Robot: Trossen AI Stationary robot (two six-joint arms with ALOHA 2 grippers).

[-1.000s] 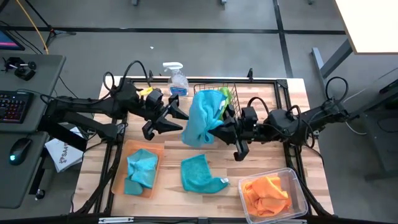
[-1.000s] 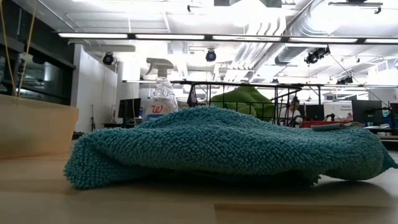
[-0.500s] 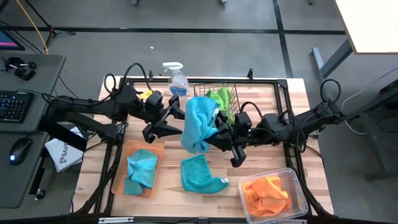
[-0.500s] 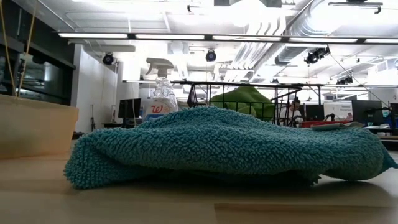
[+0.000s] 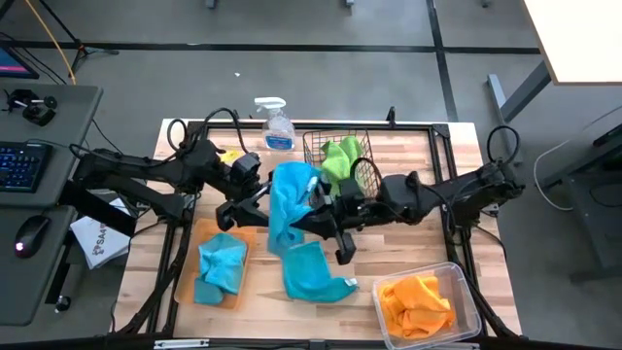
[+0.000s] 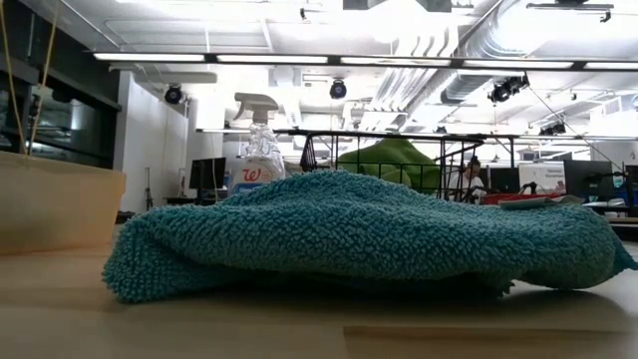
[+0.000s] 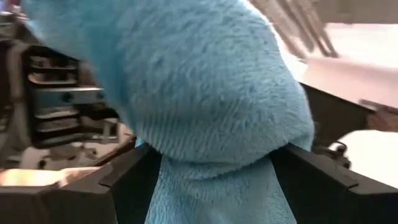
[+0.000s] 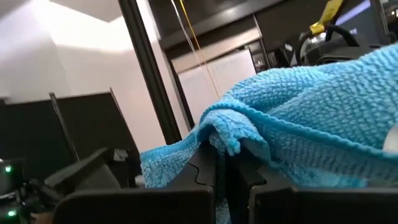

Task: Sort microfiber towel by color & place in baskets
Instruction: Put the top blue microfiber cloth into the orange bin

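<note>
A turquoise towel (image 5: 285,209) hangs above the table's middle, with my right gripper (image 5: 313,207) shut on it. My left gripper (image 5: 259,201) stands open at the towel's left side, and the cloth (image 7: 211,112) fills the gap between its fingers. A second turquoise towel (image 5: 311,272) lies crumpled on the table near the front. A third (image 5: 222,267) lies in the flat orange tray (image 5: 190,255). A green towel (image 5: 340,158) sits in the black wire basket (image 5: 316,146). Orange towels (image 5: 418,301) fill the clear bin (image 5: 466,292). My left gripper has the towel's hanging part between its open fingers, coming level from the table's left. The cloth lies against both inner finger sides (image 7: 157,180). My right gripper pinches a folded edge of the towel (image 8: 225,142) between its two fingers, coming about level from the table's right. More cloth drapes over the fingers. The rest hangs slack below them.
A clear spray bottle (image 5: 277,126) with blue liquid stands at the far edge, left of the wire basket. A desk with a keyboard (image 5: 19,165) and mouse stands beyond the table's left edge. Bare wood shows between the loose towel and the clear bin.
My right gripper has carried the hanging turquoise towel toward the table's left, away from the wire basket, up to my left gripper. The towel now hangs between my left gripper's fingers, where before it hung beside them.
</note>
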